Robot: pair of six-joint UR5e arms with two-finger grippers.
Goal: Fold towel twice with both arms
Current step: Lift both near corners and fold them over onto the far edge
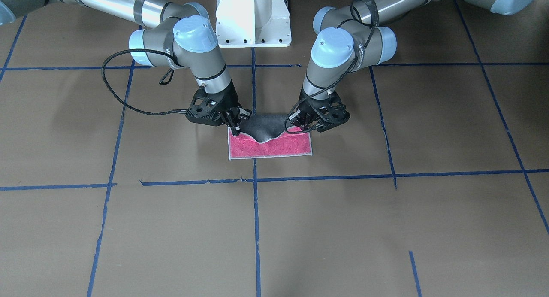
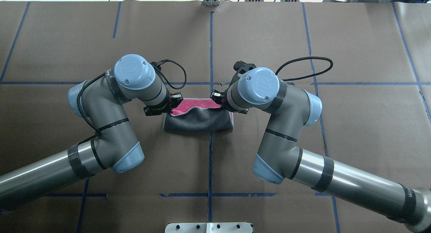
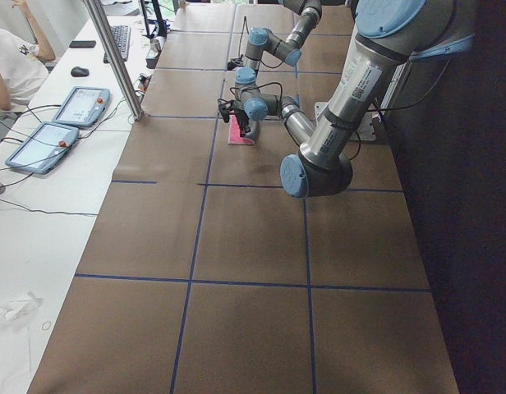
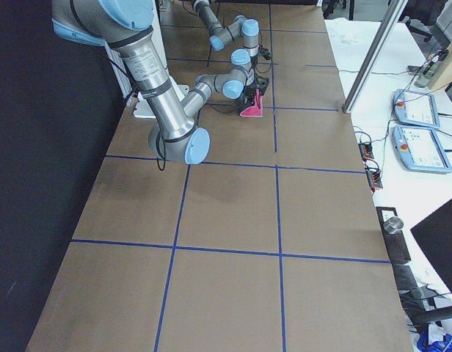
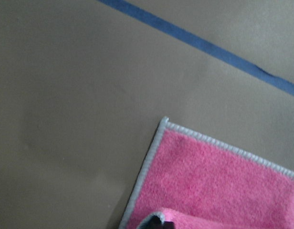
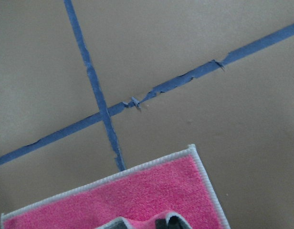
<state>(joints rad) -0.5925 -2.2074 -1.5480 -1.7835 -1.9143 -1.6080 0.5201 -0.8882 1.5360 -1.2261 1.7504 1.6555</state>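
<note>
With the left gripper (image 1: 305, 126) and right gripper (image 1: 236, 126) each pinching a raised corner of the towel (image 1: 270, 150), its sagging middle could bunch toward the table's (image 1: 386, 224) far edge, skewing the fold.

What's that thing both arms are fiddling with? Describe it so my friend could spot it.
On the brown table crossed by blue tape lines, look just in front of the white pedestal, between the left gripper and the right gripper. There is the towel: a small cloth, pink on one face, grey on the other, the only pink thing there.
</note>
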